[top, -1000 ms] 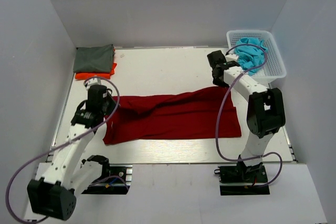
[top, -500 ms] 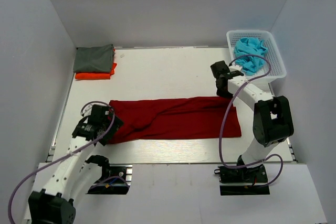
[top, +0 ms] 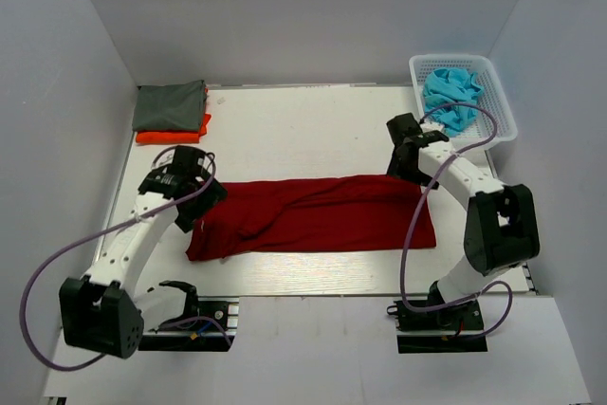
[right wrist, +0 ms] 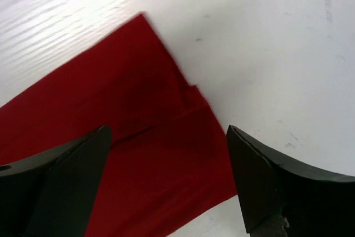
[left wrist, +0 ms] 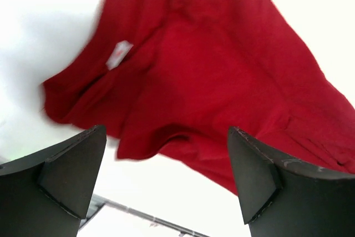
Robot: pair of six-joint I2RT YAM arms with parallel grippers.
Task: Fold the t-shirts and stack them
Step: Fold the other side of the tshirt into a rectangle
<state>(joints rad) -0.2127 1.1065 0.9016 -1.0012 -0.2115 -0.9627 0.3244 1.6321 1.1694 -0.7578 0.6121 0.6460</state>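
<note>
- Left gripper (left wrist: 166,154) and right gripper (right wrist: 166,142) are both hanging wide open, gripping nothing.
- I'm worrying the rumpled dark red shirt (top: 313,215) is going to fold crooked.

My fingers (left wrist: 66,176) look like matt black plastic, the dark red t-shirt (left wrist: 222,81) soft matt cloth, the white table (right wrist: 266,43) smooth, faintly wood-grained.

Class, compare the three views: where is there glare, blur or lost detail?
Top view: sharp, evenly lit. Left wrist view: table blown out to white, red shirt smeared along its left edge. Right wrist view: glare streaks on the table top left, fingers near-black.
</note>
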